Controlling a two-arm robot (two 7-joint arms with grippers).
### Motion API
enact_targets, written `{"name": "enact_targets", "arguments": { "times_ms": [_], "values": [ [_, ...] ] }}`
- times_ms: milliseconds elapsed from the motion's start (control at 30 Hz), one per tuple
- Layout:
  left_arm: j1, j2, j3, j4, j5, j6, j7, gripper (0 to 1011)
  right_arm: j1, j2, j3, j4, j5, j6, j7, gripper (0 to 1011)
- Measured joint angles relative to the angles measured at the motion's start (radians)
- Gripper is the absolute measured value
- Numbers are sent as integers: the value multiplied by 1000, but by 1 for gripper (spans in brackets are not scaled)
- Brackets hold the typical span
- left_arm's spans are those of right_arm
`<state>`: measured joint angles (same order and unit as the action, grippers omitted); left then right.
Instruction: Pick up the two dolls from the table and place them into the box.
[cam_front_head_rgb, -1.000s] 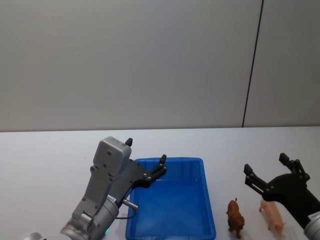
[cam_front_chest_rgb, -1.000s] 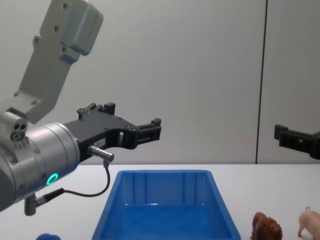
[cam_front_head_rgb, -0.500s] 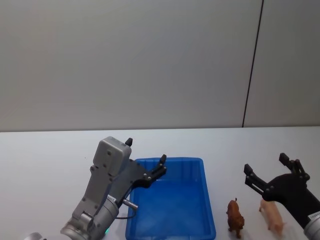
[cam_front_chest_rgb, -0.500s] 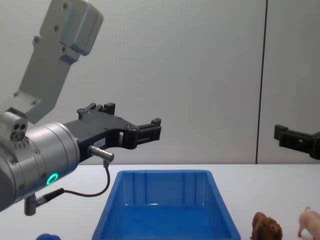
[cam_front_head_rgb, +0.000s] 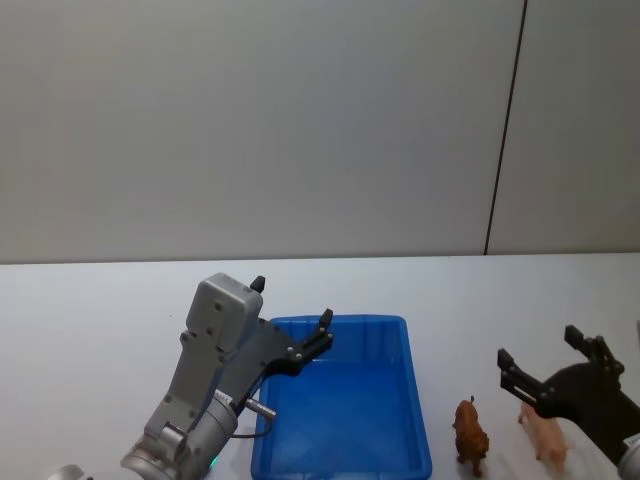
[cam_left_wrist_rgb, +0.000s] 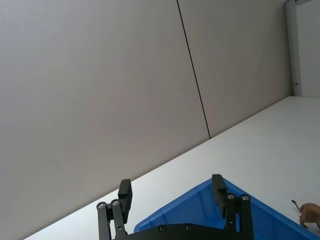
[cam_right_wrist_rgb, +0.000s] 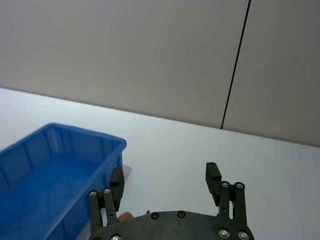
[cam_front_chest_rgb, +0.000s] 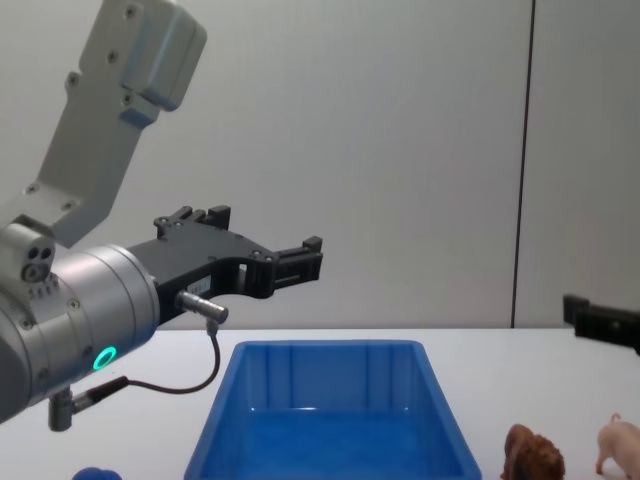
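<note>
Standing beside the box (cam_front_head_rgb: 345, 415) (floor bare) are pig (cam_front_head_rgb: 548, 441) and brown doll (cam_front_head_rgb: 470, 433).

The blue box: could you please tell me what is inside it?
Inside the box bare blue floor shows, no toys; the left arm and its open end effector hide part of its left side. The brown animal and pig stand on the table to its right.

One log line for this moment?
left end effector: open, near box; right end effector: open, above pig; pig, brown animal: on table
</note>
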<state>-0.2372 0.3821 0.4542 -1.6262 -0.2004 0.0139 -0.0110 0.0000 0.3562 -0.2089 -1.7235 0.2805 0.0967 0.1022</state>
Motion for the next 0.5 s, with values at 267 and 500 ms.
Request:
{"name": "enact_targets", "arguments": {
  "times_ms": [267, 500],
  "values": [
    [0, 0, 0, 0, 0, 0, 0, 1001, 1, 16, 10, 39, -2, 44, 27, 1001],
    [0, 0, 0, 0, 0, 0, 0, 1001, 1, 19, 11, 71, -4, 79, 43, 1001]
  ]
}}
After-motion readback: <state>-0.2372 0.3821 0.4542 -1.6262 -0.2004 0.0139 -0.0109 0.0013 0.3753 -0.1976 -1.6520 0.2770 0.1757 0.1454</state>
